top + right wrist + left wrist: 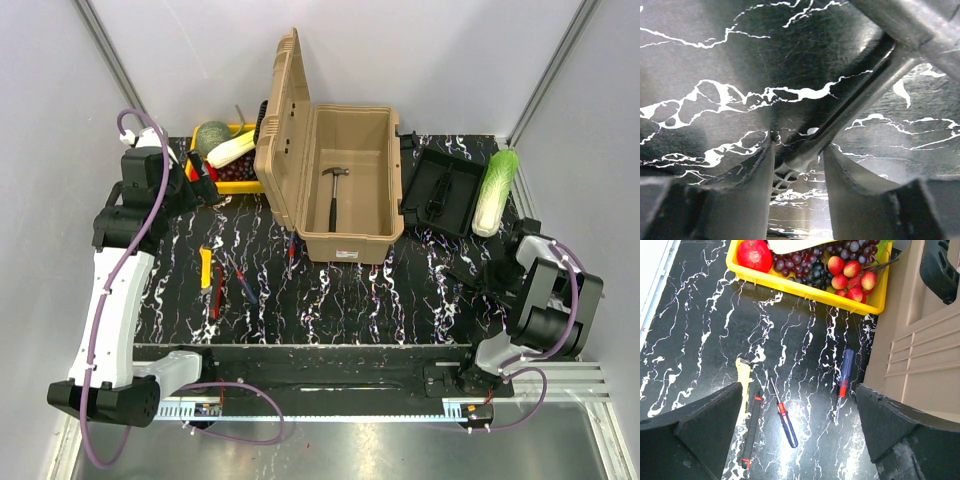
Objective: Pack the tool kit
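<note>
The tan toolbox (345,235) stands open at the middle back with its lid (283,120) raised to the left and a hammer (335,190) inside. Its black inner tray (440,190) lies to its right. My left gripper (800,440) is open and empty, high above the hand tools: a yellow-handled tool (743,377), a black-and-red one (751,430) and two blue screwdrivers (787,422) (845,372). My right gripper (799,165) is low on the table at the right (480,277), its fingers closing on the end of a grey metal tool (855,102).
A yellow crate (805,288) of fruit and vegetables sits at the back left, beside the toolbox lid (920,355). A napa cabbage (497,190) lies right of the black tray. The tools lie on the black marbled mat (340,300) left of the toolbox front.
</note>
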{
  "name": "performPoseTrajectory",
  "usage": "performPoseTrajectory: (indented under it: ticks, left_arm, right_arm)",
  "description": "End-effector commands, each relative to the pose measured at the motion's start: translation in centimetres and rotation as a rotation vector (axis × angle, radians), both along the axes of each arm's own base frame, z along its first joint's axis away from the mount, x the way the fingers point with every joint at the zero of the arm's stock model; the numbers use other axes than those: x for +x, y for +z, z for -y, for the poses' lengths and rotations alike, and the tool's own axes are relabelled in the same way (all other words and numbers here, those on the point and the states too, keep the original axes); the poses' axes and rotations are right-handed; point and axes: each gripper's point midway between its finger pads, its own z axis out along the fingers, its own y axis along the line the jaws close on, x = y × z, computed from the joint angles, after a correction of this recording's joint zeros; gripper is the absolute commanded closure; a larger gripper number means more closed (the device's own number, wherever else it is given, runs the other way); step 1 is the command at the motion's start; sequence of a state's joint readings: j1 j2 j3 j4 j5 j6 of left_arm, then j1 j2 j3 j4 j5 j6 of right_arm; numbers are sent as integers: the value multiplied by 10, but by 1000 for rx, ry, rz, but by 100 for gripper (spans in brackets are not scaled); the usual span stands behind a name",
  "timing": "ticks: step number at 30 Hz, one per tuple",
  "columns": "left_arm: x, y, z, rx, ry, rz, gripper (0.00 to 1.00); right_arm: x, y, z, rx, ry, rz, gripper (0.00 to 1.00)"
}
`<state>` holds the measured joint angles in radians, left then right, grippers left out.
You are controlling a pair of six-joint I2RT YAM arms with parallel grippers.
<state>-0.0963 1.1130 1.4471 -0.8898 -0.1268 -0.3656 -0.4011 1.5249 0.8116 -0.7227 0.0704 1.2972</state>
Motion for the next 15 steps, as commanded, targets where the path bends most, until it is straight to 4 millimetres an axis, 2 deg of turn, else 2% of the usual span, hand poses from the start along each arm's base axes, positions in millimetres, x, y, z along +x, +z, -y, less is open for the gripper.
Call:
performPoseTrajectory:
  ticks: [1, 3, 7, 10, 15]
  left_arm:
    - [8, 25, -5, 18, 23, 78, 1]
    - [9, 26, -5, 18, 23, 79, 1]
    - [10, 29, -7, 24, 30, 86, 1]
    - [10, 32, -8, 29, 34, 90, 1]
    - [10, 34, -8, 30, 36, 95, 1]
  right_arm:
    - [6, -15, 20, -89, -83, -22, 56]
    - [1, -20, 19, -84, -90, -41, 67]
    - [3, -14, 22, -103, -93, -23, 99]
    - [9, 3, 29, -147, -86, 18, 100]
    - [26, 57, 44, -267, -56, 123, 100]
